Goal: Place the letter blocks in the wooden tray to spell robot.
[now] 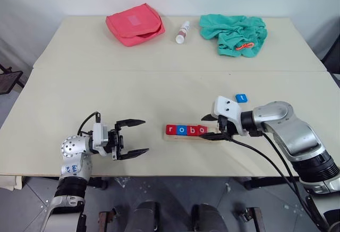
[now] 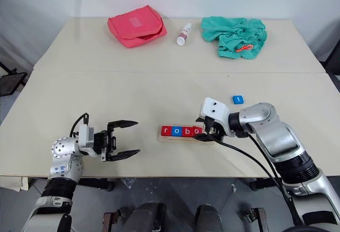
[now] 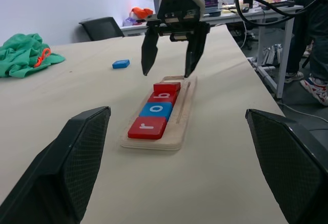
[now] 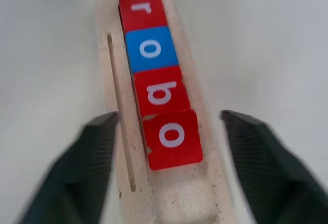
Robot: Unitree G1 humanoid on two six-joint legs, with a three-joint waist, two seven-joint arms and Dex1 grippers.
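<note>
Broad pale beige table [image 1: 159, 83], two tops butted along a seam. Far edge, left to right: a soft pink-red zippered pouch [image 1: 135, 25], a small white bottle [image 1: 183, 32] lying on its side, and a crumpled teal cloth [image 1: 234, 34] with an orange clip in its folds. Near edge, centre: the long narrow pale-wood tray [image 4: 169, 203] lying crosswise on the table, carrying four flat square letter blocks in a touching row, red "r" [image 4: 142, 11], blue "o" [image 4: 151, 48], red "b" [image 4: 161, 92], red "o" [image 4: 172, 137], with bare wood left past the last one. The fifth block, blue "t" [image 1: 241, 98], lies flat on the table beyond the tray's right end, well apart from it. Right gripper [image 1: 214, 127]: black fingers spread, straddling the tray's right end on either side of the second red "o", pinching nothing. Left gripper [image 1: 133, 137]: fingers spread wide, empty, above the table left of the tray.
</note>
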